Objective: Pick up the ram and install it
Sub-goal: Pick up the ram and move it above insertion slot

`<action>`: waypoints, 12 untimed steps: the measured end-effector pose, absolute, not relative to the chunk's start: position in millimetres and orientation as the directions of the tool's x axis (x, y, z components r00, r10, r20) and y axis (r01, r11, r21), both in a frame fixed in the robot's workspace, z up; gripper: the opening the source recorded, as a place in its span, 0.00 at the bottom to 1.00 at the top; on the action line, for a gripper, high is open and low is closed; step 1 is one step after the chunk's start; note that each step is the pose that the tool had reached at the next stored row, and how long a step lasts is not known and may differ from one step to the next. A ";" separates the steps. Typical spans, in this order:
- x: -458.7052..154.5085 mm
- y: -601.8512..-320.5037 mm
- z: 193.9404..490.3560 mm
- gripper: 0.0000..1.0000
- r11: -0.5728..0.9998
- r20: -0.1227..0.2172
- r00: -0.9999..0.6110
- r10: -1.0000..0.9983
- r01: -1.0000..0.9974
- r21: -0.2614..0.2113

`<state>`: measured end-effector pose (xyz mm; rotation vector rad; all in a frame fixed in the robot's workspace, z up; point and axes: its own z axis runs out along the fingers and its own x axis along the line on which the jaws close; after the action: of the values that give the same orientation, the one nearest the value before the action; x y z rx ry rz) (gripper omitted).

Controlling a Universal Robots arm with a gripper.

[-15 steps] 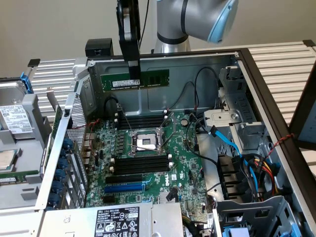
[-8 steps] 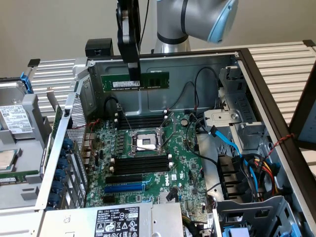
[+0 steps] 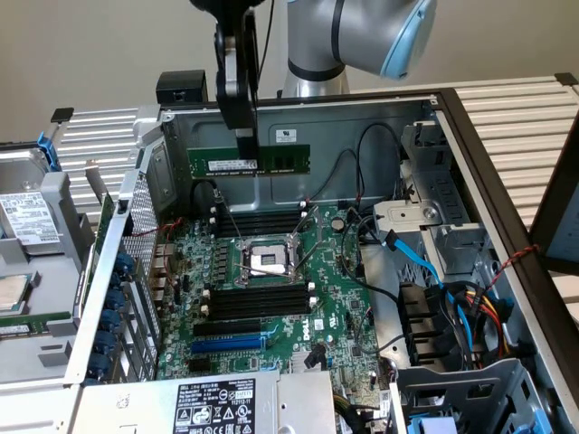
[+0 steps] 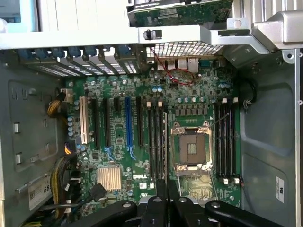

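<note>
The ram (image 3: 280,159), a long green stick with a white label, hangs level in the air above the open computer case, over the back part of the motherboard (image 3: 335,307). My gripper (image 3: 245,145) comes down from above and is shut on the ram near its middle. In the wrist view the gripper (image 4: 166,189) points down at the board, and the ram (image 4: 165,142) appears edge-on as a thin dark strip between the black memory slots (image 4: 154,137) and the CPU socket (image 4: 191,146).
Black memory slots (image 3: 258,303) lie on either side of the CPU socket (image 3: 269,260), with a blue expansion slot (image 3: 231,344) nearer the front. Blue and black cables (image 3: 434,271) and drive bays crowd the exterior view's right. The case walls (image 3: 344,117) ring the board.
</note>
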<state>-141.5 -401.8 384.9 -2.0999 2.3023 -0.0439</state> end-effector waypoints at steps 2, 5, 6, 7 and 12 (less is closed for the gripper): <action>-141.8 -401.7 381.8 0.12 0.097 0.000 -0.097 -0.995 -0.995 -0.038; -142.1 -401.8 377.1 0.12 0.102 0.000 -0.102 -0.995 -0.994 -0.038; -142.1 -401.8 375.6 0.12 0.103 0.000 -0.103 -0.995 -0.994 -0.038; -142.1 -401.7 373.9 0.12 0.105 0.000 -0.105 -0.994 -0.994 -0.038; -142.1 -401.7 368.6 0.12 0.110 0.001 -0.110 -0.994 -0.993 -0.038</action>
<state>-142.1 -401.7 368.6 -2.0787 2.3221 -0.0443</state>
